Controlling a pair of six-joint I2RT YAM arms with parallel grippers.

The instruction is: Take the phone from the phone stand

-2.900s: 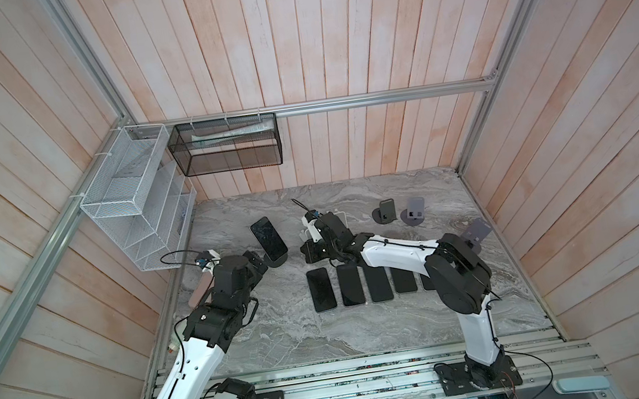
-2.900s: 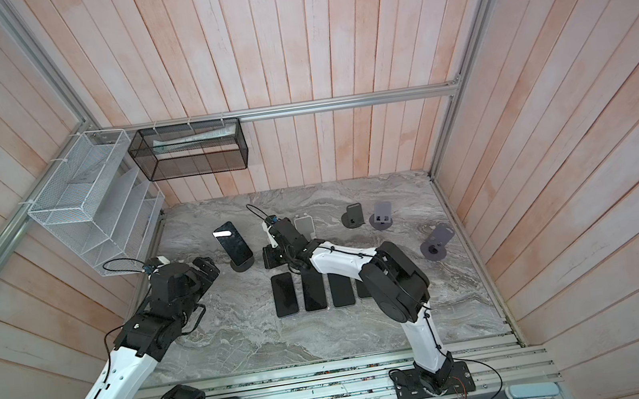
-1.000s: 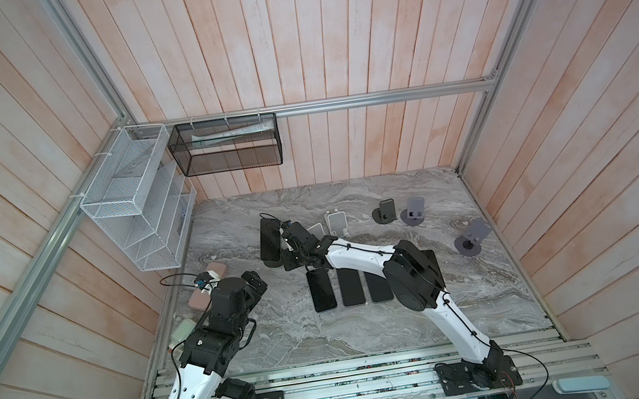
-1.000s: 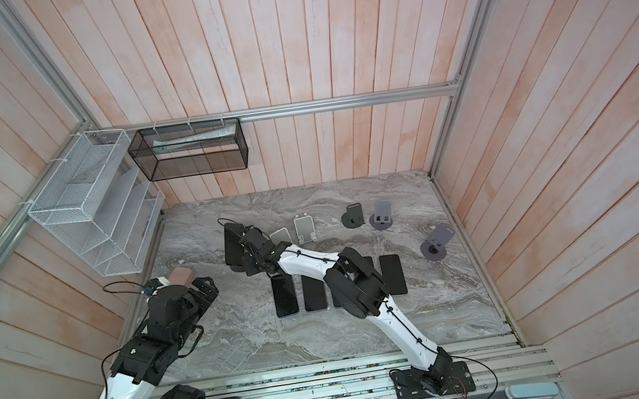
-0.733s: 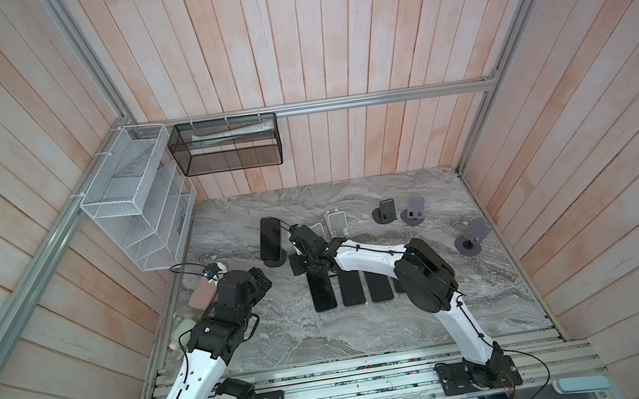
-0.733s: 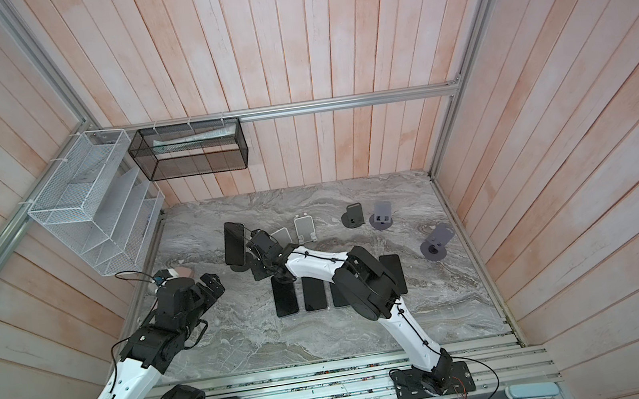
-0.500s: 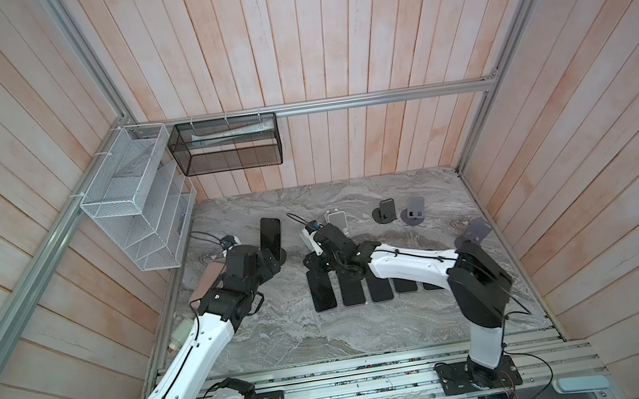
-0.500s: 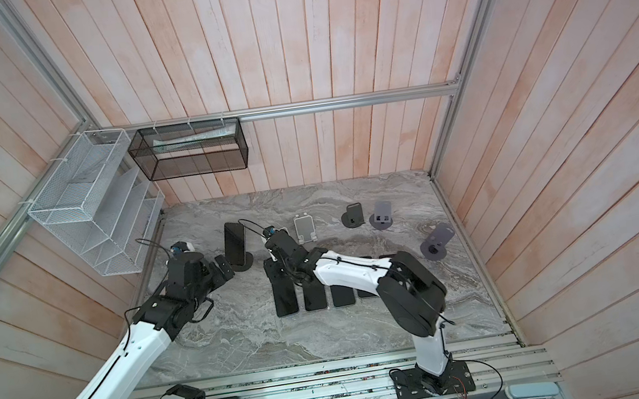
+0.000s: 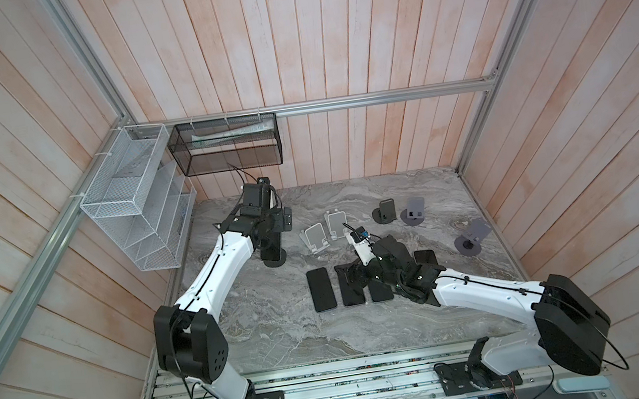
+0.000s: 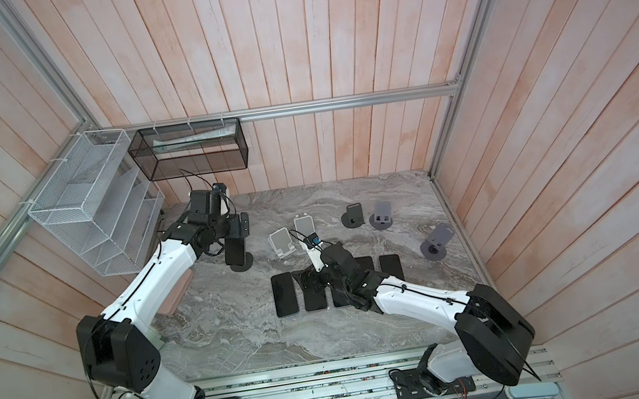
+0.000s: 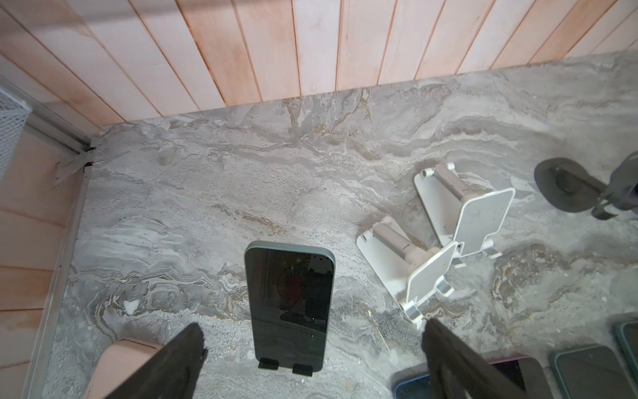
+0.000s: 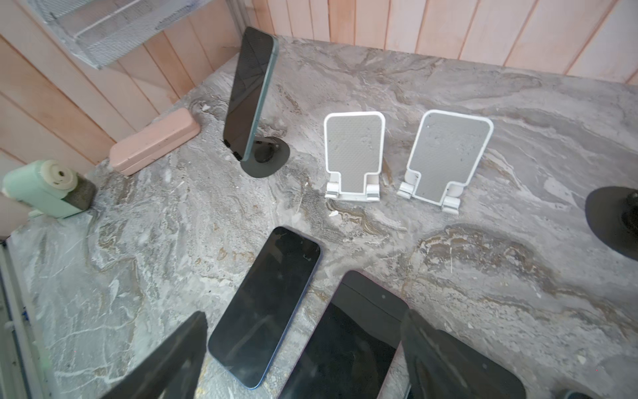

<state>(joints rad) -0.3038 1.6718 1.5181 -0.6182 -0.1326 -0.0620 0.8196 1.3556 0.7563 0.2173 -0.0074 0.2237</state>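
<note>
You are poising the left claw [image 11: 314, 328], spread and empty, near the dark slab-shaped phone [image 11: 290, 293], which is leaning in its black disc-based stand [image 12: 266, 157] on the grey marbled bench [image 11: 241, 172], with the right claw [image 12: 305, 319] hanging released, so grasping and lifting out are pending.

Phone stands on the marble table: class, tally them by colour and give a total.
White phone stands: 2
Black phone stands: 2
Grey phone stands: 2
Total: 6
</note>
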